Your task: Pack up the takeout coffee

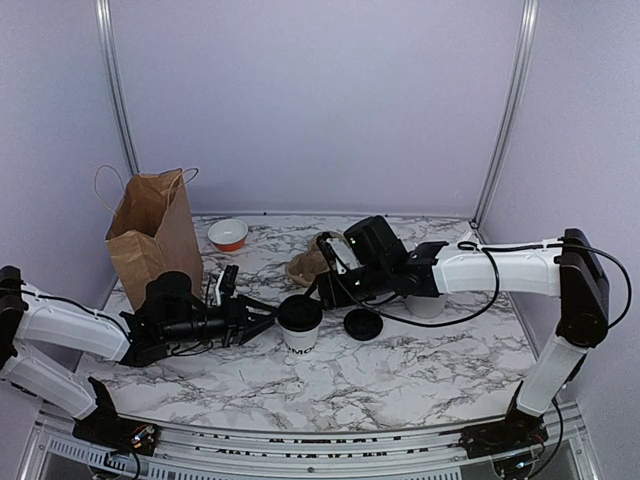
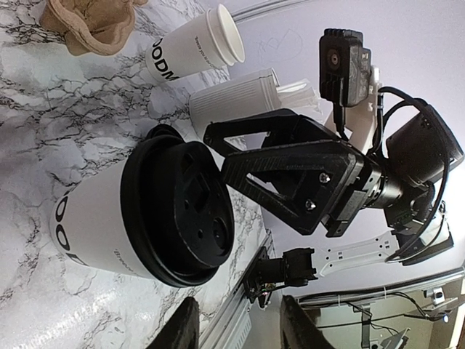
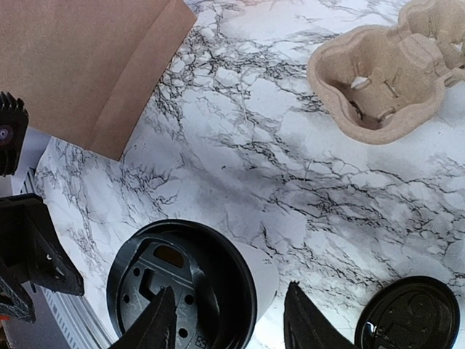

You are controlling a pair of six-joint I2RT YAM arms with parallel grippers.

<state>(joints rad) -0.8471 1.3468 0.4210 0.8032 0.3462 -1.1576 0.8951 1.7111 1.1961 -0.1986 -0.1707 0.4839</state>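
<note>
While the white cup (image 1: pixel 300 336) stands just right of the brown paper bag (image 1: pixel 155 240) with its black lid (image 1: pixel 299 311) on, my left pincer (image 1: pixel 268 322) gapes empty between bag and cup. My right pincer (image 1: pixel 320 288) hangs spread over the lid, grasping nothing.

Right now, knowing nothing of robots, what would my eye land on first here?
A white paper cup with a black lid stands mid-table, the left gripper open at its side and the right gripper open just over it. A brown paper bag stands back left; a second black lid lies right of the cup.
</note>
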